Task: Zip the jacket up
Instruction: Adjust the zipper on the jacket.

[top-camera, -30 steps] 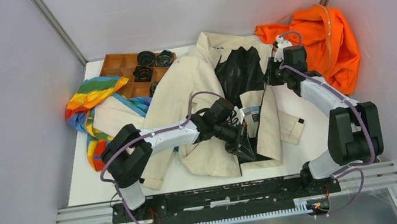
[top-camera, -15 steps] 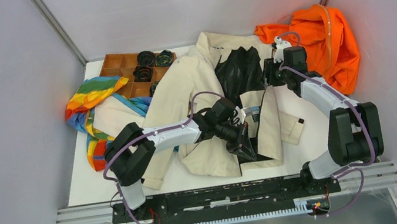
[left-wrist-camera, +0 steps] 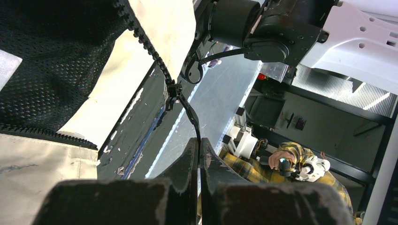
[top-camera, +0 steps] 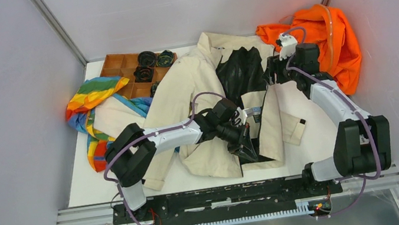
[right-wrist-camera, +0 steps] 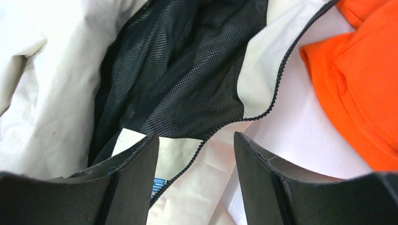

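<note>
The beige jacket (top-camera: 193,83) lies open on the white table, black lining (top-camera: 242,73) showing. My left gripper (top-camera: 248,148) is at the jacket's bottom hem. In the left wrist view it (left-wrist-camera: 199,143) is shut on the black zipper pull (left-wrist-camera: 190,112), which hangs from the slider (left-wrist-camera: 172,90) on the zipper teeth. My right gripper (top-camera: 271,72) hovers open over the right front panel's upper edge. In the right wrist view it (right-wrist-camera: 197,145) straddles the dark zipper teeth (right-wrist-camera: 277,84), touching nothing.
An orange garment (top-camera: 324,46) lies at the back right, close beside my right arm. A rainbow-striped cloth (top-camera: 91,102) lies at the left. A wooden tray (top-camera: 118,65) with dark round parts stands at the back left. The metal rail (top-camera: 227,195) runs along the near edge.
My right arm's wrist has risen a little and turned slightly. My left gripper stays at the hem, shut on the zipper pull.
</note>
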You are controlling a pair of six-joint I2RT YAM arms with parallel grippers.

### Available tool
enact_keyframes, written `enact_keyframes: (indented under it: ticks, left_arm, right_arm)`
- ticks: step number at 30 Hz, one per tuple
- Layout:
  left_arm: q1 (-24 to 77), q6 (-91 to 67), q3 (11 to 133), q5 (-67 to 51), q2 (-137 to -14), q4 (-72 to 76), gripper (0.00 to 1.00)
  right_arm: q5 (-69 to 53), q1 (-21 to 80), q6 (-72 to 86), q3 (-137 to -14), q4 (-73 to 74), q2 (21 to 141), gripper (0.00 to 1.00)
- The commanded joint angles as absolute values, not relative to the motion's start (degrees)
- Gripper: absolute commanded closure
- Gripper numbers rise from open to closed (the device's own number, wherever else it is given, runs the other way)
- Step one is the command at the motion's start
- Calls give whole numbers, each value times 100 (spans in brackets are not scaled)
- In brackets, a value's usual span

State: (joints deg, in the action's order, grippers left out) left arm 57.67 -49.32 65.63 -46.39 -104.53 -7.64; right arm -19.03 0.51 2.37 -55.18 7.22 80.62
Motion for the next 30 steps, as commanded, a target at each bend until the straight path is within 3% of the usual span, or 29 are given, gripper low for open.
enact_keyframes:
  ticks: [1,12,30]
  left_arm:
    - [5815,-4799,6741,-4786,-10407,-771,98]
    - [5807,-4834,6782,-4723,-10456,-729,98]
    - [5809,-4790,6842,-4764,-10484,-798,98]
  right_arm:
    - [-3120,-276,-220,-5370,429,7740,34]
    - [-4447,-439,-387,-5333,342,7750,34]
    - [-4584,-519,-453,-5291,350,7726,34]
